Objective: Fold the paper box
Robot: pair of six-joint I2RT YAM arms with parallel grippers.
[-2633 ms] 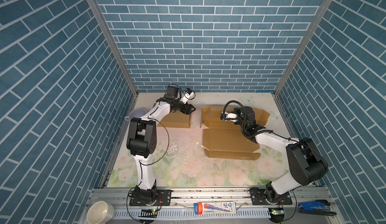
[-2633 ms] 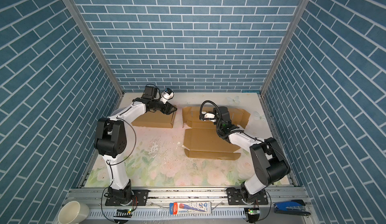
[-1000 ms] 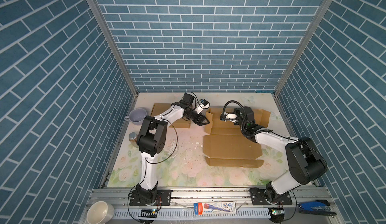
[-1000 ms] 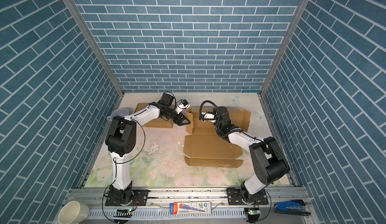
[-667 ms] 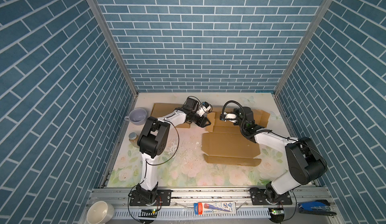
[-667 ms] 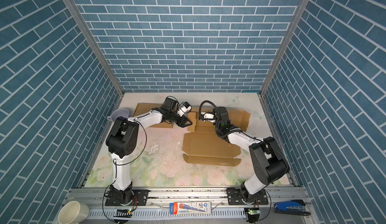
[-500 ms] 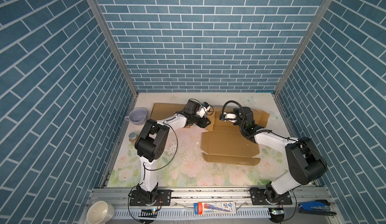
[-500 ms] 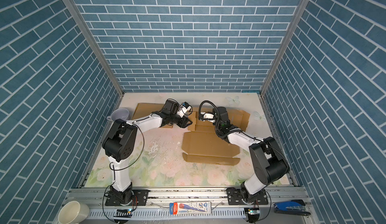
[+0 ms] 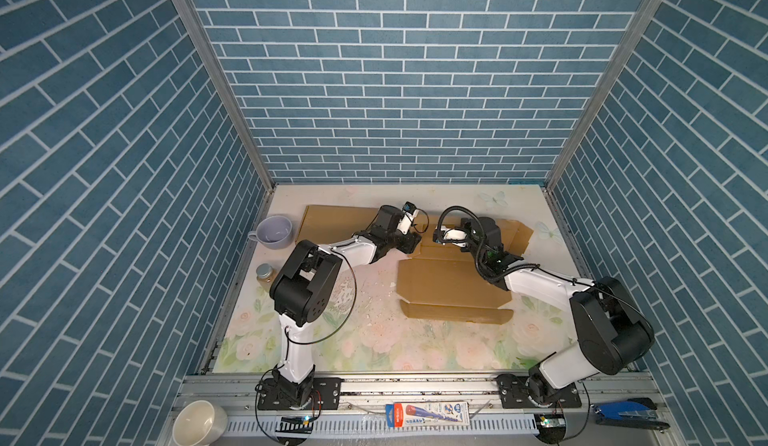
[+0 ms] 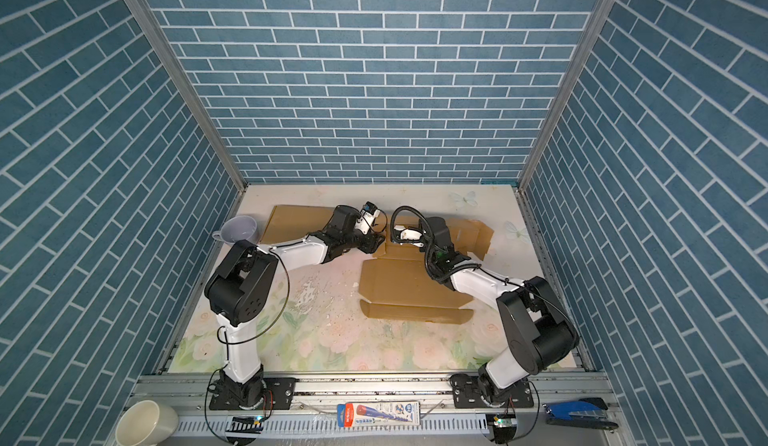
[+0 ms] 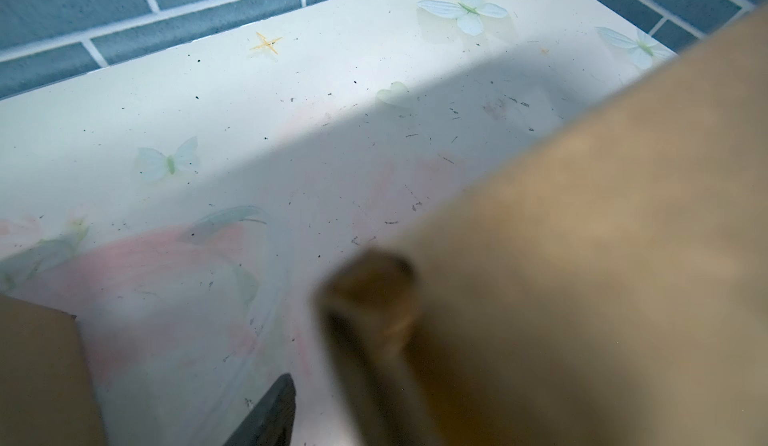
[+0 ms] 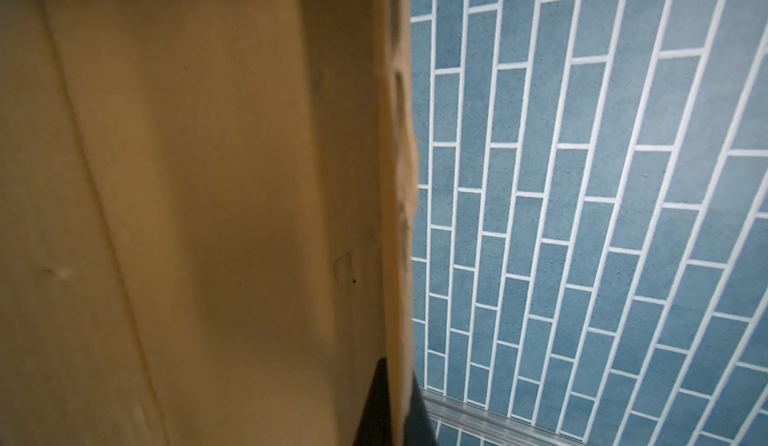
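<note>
The paper box is a flat brown cardboard blank on the right half of the table, its back flaps partly raised. My right gripper is over the back flaps. In the right wrist view its two dark fingers are shut on the thin edge of a cardboard flap. My left gripper is at the box's back left corner. In the left wrist view one dark finger stands well apart from the blurred cardboard flap, which hides the other finger.
A second flat cardboard sheet lies at the back left under the left arm. A lavender mug and a small jar stand along the left edge. A white cup, a boxed tube and a stapler lie on the front rail.
My left gripper has moved right from the back left cardboard sheet to the box's back left corner. The box has shifted slightly. The right gripper has kept its hold.
</note>
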